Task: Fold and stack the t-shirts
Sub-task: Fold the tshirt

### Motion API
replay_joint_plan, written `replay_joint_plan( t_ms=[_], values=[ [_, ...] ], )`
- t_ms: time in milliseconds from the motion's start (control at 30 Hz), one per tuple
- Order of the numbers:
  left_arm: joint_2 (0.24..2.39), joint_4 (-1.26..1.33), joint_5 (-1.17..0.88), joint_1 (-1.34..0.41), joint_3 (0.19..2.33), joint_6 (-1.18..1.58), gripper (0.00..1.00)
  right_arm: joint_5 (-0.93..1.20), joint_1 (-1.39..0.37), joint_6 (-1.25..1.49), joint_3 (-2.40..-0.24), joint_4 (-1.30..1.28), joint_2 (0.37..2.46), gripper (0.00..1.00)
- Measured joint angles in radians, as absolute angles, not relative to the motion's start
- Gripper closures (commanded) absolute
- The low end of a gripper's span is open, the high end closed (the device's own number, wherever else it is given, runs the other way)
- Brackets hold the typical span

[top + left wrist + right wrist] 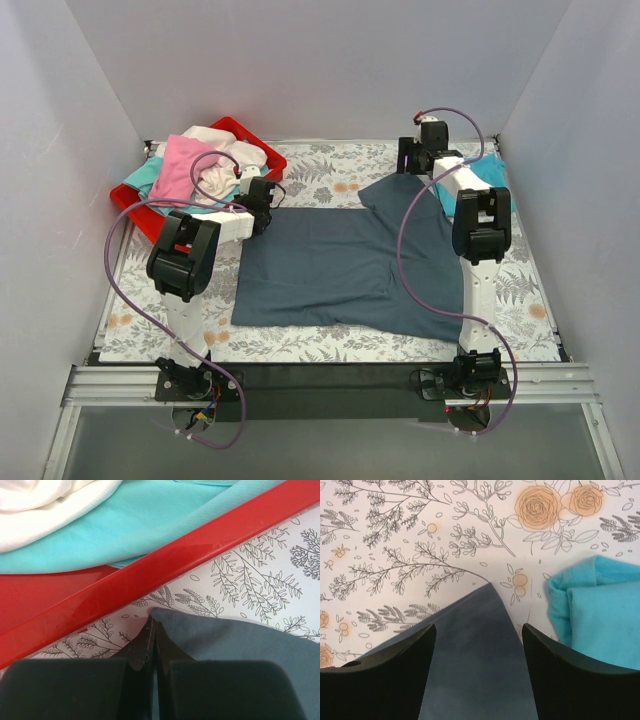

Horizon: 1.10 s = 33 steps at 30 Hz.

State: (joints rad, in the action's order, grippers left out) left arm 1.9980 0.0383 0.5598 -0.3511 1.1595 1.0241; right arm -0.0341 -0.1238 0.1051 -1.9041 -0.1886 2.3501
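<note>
A large slate grey-blue t-shirt (340, 265) lies spread flat in the middle of the table. My left gripper (262, 215) is at its far left corner, beside the red tray. In the left wrist view that gripper (152, 622) is shut, pinching the corner of the slate shirt (240, 640). My right gripper (410, 165) hovers at the shirt's far right sleeve. In the right wrist view it (477, 630) stands open, with the sleeve's pointed corner (470, 670) lying between the fingers. A turquoise t-shirt (605, 615) lies just right of it.
The red tray (268, 152) at the back left holds a heap of pink (180, 165), cream-white (225, 170) and teal (125, 525) shirts. Its rim (175, 555) runs close past my left fingertips. The turquoise shirt (492, 178) lies at the back right. Walls enclose the floral cover (320, 175).
</note>
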Motion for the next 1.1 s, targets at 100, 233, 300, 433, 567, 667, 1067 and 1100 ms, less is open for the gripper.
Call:
replay_joint_plan(
  t_ms=[100,233,300,433,567,667,1067,1100],
  values=[
    [1.996,0.038,0.559,-0.350,1.158,1.024,1.00,-0.024,-0.124,0.101,-1.957,-0.196,2.394,0.38],
    [1.996,0.038,0.559,-0.350,1.158,1.023,1.00,-0.022,-0.124,0.098,-2.008,-0.215,2.434,0.39],
    [1.995,0.038,0.559,-0.350,1.158,1.021,1.00,-0.019,-0.124,0.097,-2.040,-0.238,2.457,0.39],
    [1.995,0.038,0.557,-0.349,1.158,1.018,1.00,-0.019,-0.124,0.096,-2.125,-0.284,2.503,0.38],
    [1.994,0.038,0.552,-0.348,1.158,1.017,1.00,-0.019,-0.124,0.097,-2.204,-0.326,2.542,0.39],
    [1.991,0.037,0.547,-0.348,1.158,1.017,1.00,-0.019,-0.124,0.097,-2.250,-0.366,2.561,0.39],
    [1.960,0.036,0.535,-0.348,1.153,1.017,1.00,-0.020,-0.124,0.099,-2.275,-0.433,2.579,0.59],
    [1.958,0.037,0.535,-0.348,1.153,1.017,1.00,-0.022,-0.124,0.101,-2.275,-0.435,2.579,0.62]
  ],
)
